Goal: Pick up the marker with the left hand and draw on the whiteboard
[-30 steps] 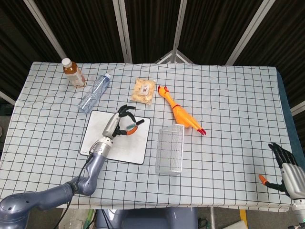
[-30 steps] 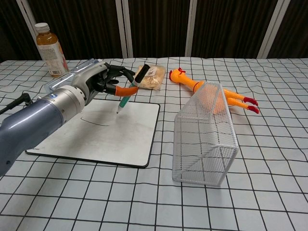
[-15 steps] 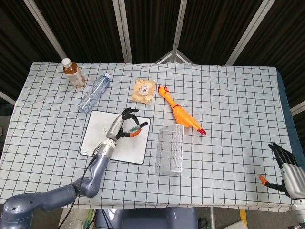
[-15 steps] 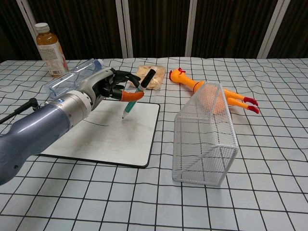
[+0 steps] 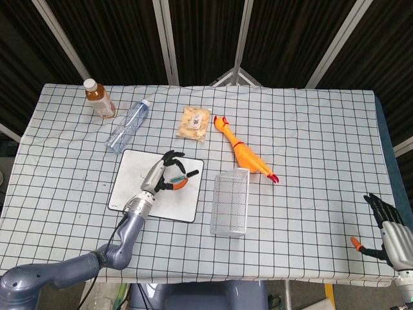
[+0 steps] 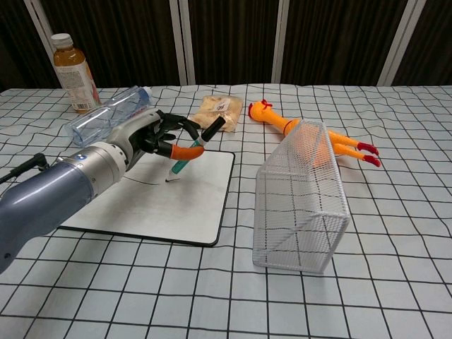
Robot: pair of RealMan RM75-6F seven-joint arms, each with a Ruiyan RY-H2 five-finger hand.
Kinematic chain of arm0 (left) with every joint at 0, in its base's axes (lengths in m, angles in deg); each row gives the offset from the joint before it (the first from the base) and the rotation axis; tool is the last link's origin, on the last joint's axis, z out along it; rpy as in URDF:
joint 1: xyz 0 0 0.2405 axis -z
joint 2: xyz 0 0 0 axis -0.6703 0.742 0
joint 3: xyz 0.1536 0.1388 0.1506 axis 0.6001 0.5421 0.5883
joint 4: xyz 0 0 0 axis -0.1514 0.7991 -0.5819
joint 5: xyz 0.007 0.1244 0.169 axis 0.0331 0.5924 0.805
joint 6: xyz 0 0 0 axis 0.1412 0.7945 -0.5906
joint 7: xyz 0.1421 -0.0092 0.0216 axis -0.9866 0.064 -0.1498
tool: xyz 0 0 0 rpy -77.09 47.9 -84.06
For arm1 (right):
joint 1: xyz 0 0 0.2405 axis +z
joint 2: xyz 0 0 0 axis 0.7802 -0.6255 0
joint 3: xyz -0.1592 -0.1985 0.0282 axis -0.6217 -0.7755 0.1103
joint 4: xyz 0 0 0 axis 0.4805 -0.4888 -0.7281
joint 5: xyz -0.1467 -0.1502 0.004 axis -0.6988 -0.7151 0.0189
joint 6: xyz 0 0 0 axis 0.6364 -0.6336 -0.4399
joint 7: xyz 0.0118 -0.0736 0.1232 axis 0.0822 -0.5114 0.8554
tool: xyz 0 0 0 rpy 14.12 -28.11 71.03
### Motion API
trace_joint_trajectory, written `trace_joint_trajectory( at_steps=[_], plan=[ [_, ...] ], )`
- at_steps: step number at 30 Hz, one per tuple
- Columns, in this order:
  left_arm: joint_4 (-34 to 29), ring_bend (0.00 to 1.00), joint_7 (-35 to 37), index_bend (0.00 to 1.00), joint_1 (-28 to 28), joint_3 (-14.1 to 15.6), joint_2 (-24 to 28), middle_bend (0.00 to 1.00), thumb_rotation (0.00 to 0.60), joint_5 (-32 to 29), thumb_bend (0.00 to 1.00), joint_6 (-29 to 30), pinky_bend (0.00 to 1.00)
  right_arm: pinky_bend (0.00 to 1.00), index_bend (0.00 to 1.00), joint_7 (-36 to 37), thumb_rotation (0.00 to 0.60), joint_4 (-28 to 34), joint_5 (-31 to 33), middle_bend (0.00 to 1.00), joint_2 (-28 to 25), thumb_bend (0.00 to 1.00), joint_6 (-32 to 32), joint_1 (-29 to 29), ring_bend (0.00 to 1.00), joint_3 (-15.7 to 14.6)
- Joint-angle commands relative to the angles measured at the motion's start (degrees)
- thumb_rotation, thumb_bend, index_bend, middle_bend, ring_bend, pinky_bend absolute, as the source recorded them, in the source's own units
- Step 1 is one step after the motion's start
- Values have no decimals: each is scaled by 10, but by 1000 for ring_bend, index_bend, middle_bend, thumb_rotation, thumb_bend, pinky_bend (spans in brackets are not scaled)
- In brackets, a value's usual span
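My left hand hovers over the whiteboard and pinches a green marker with a black cap. The marker leans, its tip touching the board near the end of a thin dark line. The whiteboard lies flat on the checked tablecloth, left of centre. My right hand is held above the table's front right corner, fingers spread, holding nothing; the chest view does not show it.
A white wire basket lies right of the board. Behind are a rubber chicken, a snack bag, a clear bottle lying down and an upright tea bottle.
The left hand shifted slightly right over the board with the marker, then came down and back a little; the marker tip now touches the board surface. The right hand stayed still.
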Motion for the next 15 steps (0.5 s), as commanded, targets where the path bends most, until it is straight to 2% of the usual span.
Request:
trace_joint_trajectory(
  at_steps=[1,15],
  plan=[
    [-9,0,-7,731,-9,6,7,165,600,-3,564,4,33,0,0,-2,600,0,0,0,1,269,-1,0,0,0],
    [-89,0,-35,732,-84,47,63,166,600,-15,564,40,33,0,0,-11,600,2,0,0,3,268,-6,-2,0,1]
  ],
)
